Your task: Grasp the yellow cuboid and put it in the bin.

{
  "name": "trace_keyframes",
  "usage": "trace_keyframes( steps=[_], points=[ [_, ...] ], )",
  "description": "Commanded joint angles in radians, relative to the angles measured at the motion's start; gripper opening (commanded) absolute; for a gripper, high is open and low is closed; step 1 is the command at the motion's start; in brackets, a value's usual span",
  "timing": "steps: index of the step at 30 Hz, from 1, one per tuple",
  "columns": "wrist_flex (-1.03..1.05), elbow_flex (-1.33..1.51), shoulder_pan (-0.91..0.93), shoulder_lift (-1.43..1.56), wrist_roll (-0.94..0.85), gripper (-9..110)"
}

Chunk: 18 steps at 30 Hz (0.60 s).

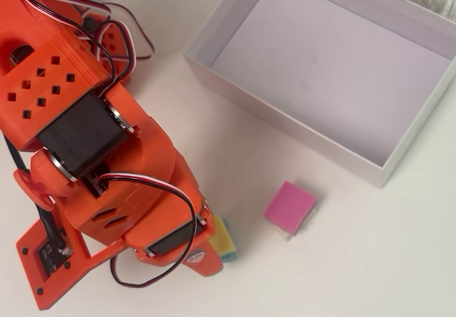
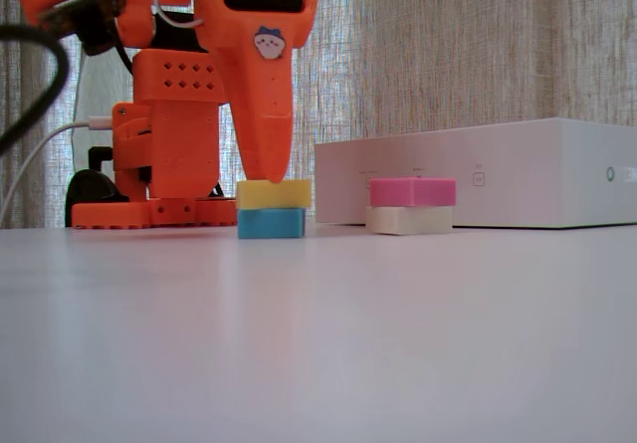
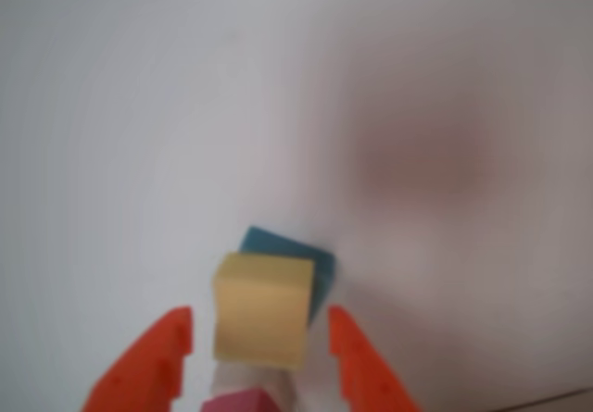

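Approach is the step in hand: the orange gripper (image 3: 258, 352) hangs over the yellow cuboid (image 3: 260, 308) with its two fingertips spread apart, one on either side of the block in the wrist view, and neither looks to be pressing on it yet. The yellow cuboid sits stacked on a blue block (image 2: 271, 223), slightly askew, so that a blue corner peeks out past it in the wrist view. In the fixed view the fingertip (image 2: 269, 159) comes down to about the cuboid's top face, near its middle. The bin (image 1: 408, 151) stands empty, beyond the stack in the fixed view, and a pink block (image 1: 289, 206) on a pale one (image 2: 408, 221) lies between the stack and the bin's near wall. Judging from this, the next move calls for a little more descent, so the fingers bracket only the yellow layer, then a closing squeeze, a lift clear of the blue block, and a swing over the pink stack to the bin.
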Motion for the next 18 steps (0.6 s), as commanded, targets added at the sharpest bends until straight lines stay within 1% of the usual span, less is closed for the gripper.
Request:
trace_keyframes(
  steps=[1,18],
  points=[
    [-0.012,-0.032,0.003,-0.003,0.003,17],
    [-0.018,-0.037,-0.008,-0.012,0.002,16]
  ],
)
